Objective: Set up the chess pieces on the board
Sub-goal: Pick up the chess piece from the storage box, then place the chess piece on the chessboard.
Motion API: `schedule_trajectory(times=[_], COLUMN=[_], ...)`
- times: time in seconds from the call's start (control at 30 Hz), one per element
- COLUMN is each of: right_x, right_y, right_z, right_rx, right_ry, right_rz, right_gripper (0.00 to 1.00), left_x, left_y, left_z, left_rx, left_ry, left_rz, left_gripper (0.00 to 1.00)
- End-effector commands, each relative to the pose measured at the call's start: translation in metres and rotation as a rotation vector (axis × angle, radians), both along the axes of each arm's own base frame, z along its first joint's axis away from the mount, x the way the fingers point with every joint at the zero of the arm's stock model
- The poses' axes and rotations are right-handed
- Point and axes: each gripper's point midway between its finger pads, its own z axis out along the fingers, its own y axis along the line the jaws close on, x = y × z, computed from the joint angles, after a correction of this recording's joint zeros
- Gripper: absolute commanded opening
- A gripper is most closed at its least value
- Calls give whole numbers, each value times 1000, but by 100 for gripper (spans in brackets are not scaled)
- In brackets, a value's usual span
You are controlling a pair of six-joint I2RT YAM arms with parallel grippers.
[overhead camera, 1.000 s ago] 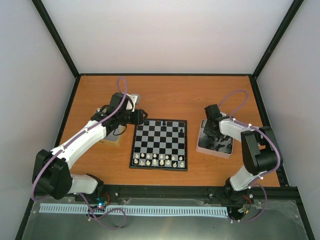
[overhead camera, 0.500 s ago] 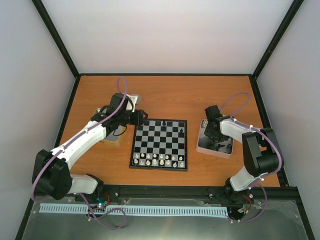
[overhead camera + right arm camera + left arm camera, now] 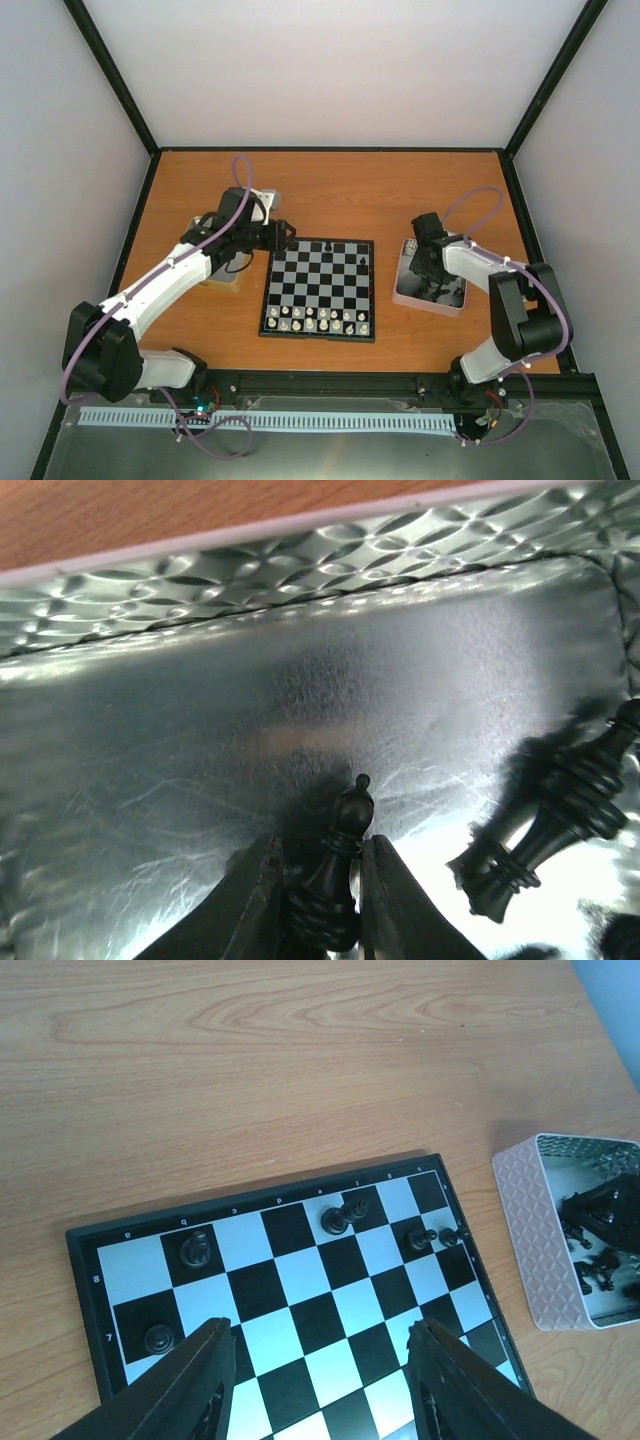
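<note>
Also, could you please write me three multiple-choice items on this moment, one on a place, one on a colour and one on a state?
1. Where is the right gripper?
A. on the bare tabletop
B. inside the metal tray
C. beside the arm bases

2. What colour is the chess piece between its fingers?
A. whitish
B. red
C. black

3. How does the left gripper stand above the board?
A. open, holding nothing
B. shut on a pawn
C. shut on a tray rim

Answers: 1 B, the right wrist view shows embossed metal walls around it; 2 C, the piece is dark against the shiny floor; 3 A, board squares show between its spread fingers.
</note>
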Motion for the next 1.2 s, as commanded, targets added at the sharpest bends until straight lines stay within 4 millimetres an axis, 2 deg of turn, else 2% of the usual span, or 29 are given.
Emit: schedule_trajectory(times=[0.0, 0.13, 0.27, 0.4, 0.57, 0.73, 0.83, 0.97, 1.03, 1.17], right_x=[12, 33, 38, 17, -25, -64, -84, -94, -98, -100], right_y=[6, 35, 89, 147, 199, 238, 253, 265, 268, 273], right_z=[35, 86, 142, 193, 239, 265, 273, 275, 275, 274], right_rx=[28, 159, 411, 740, 1005, 1103, 1147, 1164, 1168, 1141], right_ry=[-128, -323, -517, -644, -717, -731, -717, -688, -681, -671], right_rz=[61, 191, 417, 663, 930, 1170, 1289, 1380, 1416, 1461], right_gripper=[17, 17, 18, 19, 20, 20, 21, 22, 21, 21], left_x=[3, 0, -9, -20, -41, -56, -62, -79, -87, -92], left_y=[-3, -8, -23, -40, -58, -71, -74, -77, -78, -77], left_z=[23, 39, 67, 102, 133, 141, 137, 129, 125, 121], left_rx=[-66, -125, -250, -397, -573, -682, -691, -700, -708, -715], left_ry=[-47, -62, -80, -109, -99, -14, 25, 71, 111, 143], left_rz=[4, -6, -65, -159, -287, -394, -433, -526, -568, -573], left_gripper=[49, 50, 54, 59, 66, 71, 71, 67, 61, 53])
